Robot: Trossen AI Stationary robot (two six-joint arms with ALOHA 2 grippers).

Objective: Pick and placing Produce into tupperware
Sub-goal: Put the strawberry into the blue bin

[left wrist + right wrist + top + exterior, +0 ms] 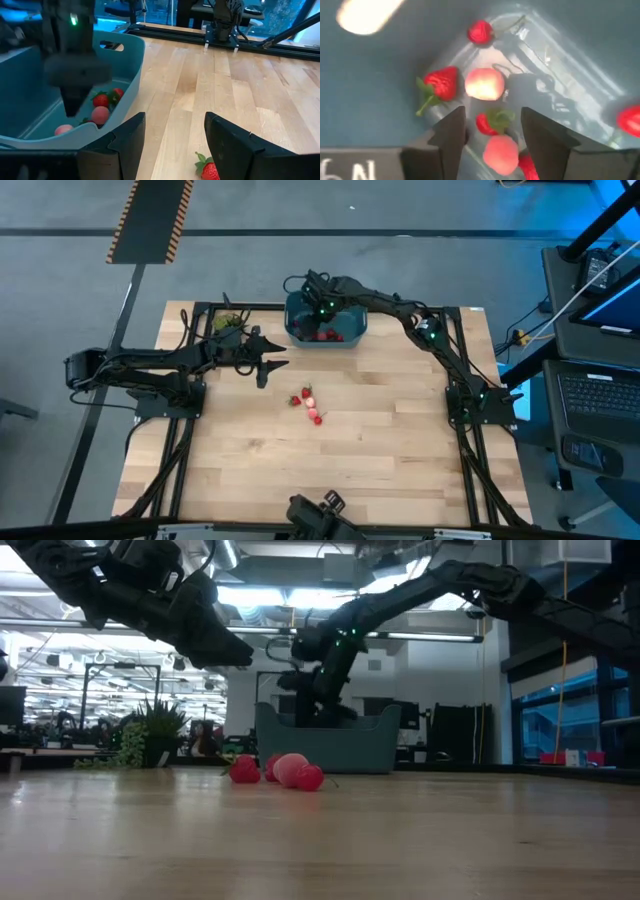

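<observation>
The teal tub (352, 330) stands at the table's far middle and holds several red and pinkish strawberry pieces (482, 83). My right gripper (492, 134) hangs open inside the tub, pointing down over those pieces, and it shows over the tub (322, 310) from above. About five more pieces (308, 402) lie on the wood in front of the tub, resting on their sides (290, 771). My left gripper (272, 366) hovers open left of them, above the table. One piece with a green top (209, 169) lies just ahead of its fingers (175, 145).
A green leafy bunch (228, 323) sits at the table's far left, behind my left arm. Black frame rails run along the table's left, right and far edges. Bare wood stretches toward the near edge (320, 480).
</observation>
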